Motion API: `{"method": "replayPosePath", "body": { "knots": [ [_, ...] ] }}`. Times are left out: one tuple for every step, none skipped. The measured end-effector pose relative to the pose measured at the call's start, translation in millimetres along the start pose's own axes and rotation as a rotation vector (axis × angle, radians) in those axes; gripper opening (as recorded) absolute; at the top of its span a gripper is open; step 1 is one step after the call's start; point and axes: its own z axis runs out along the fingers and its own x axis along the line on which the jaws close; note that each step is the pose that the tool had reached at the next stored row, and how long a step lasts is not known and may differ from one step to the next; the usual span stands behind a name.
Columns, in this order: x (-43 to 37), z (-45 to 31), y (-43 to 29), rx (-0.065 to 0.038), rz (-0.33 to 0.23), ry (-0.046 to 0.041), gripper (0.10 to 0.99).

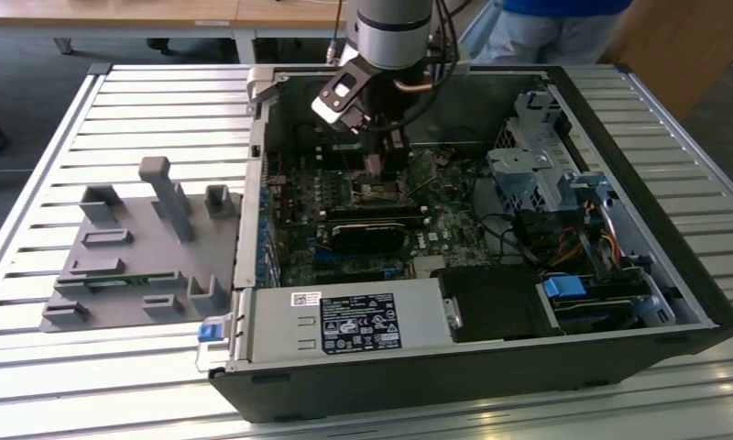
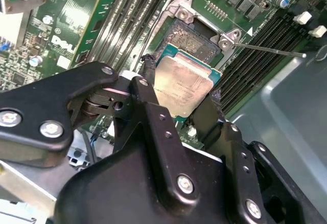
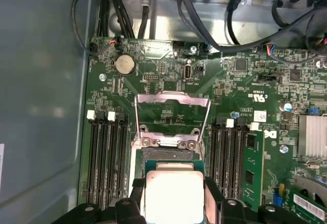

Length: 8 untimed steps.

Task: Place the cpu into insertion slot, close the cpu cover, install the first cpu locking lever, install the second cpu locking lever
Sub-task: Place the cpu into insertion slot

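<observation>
Two fingers (image 2: 147, 87) of the gripper (image 2: 180, 92) clamp the cpu (image 2: 186, 81) by opposite edges, holding it partly over the slot (image 3: 168, 155), not yet seated. Past the slot the cover (image 3: 172, 98) lies flipped open on the board (image 3: 235, 83). First step is in hand, I'd say: seating calls for squaring the chip to the socket and lowering it flat and gently.

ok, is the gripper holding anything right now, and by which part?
Yes: the gripper holds the cpu by two opposite side edges, one finger on each, over the insertion slot.
</observation>
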Motion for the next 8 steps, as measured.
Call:
{"method": "replayPosePath", "body": {
  "knots": [
    [0.0,1.3,-0.3,0.0,0.001,0.0,0.541],
    [0.1,2.7,-0.6,0.0,0.003,-0.0001,0.541],
    [0.2,4.1,-0.8,0.0,0.007,-0.0004,0.541],
    [0.3,5.4,-1.2,0.0,0.01,-0.0005,0.541],
    [0.5,6.9,-1.5,0.0,0.012,-0.0007,0.541],
    [1.0,8.4,-1.6,0.0,0.012,-0.0008,0.541],
    [1.5,9.8,-1.7,0.0,0.012,-0.0008,0.541],
    [2.1,11.0,-1.8,0.0,0.012,-0.0009,0.541]
  ]
}}
